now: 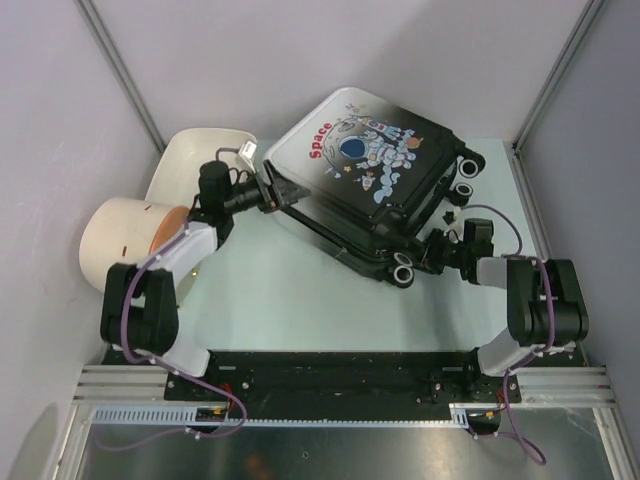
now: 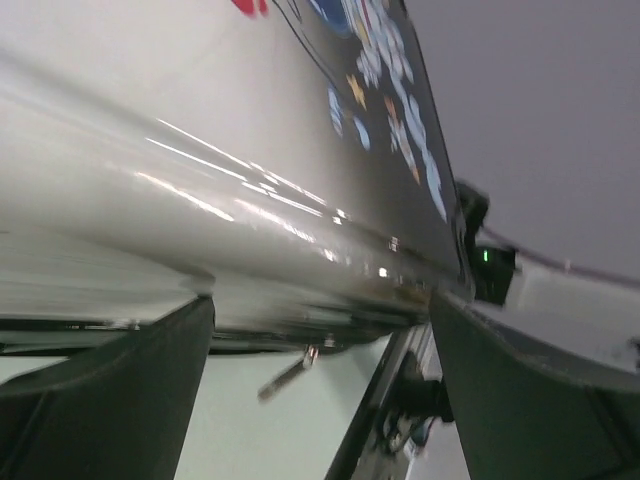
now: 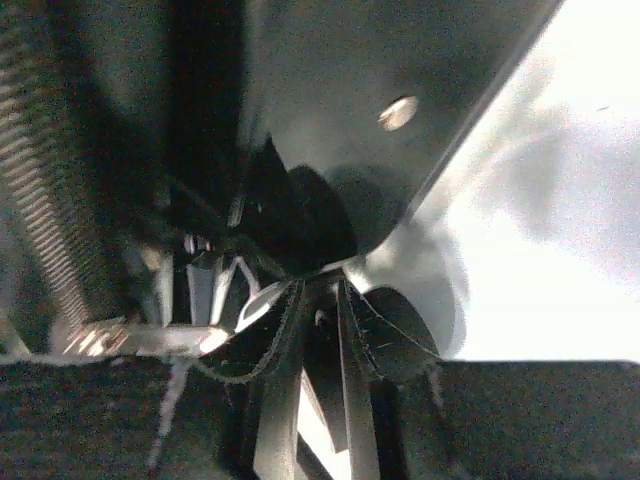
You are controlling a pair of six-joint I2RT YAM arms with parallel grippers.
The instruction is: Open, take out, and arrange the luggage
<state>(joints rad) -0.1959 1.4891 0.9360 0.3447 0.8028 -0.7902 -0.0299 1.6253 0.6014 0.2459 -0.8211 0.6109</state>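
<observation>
Luggage (image 1: 372, 165), contents hidden, lies on the pale surface (image 1: 290, 290), left claw (image 1: 283, 192) spread wide at its white edge, right claw (image 1: 430, 250) at its black end, grip indiscernible.

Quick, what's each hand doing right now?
Left hand: open, against the suitcase edge.
Right hand: looks shut at the suitcase's corner; holding what, cannot tell.

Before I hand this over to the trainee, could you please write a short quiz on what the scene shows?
1. True or false: the luggage lies printed side up.
2. The right gripper is by the luggage's: A wheels; B white end; C red lettering.
3. Complete: the red word on the shell reads ____.
Key: 1 true; 2 A; 3 Space.
</observation>
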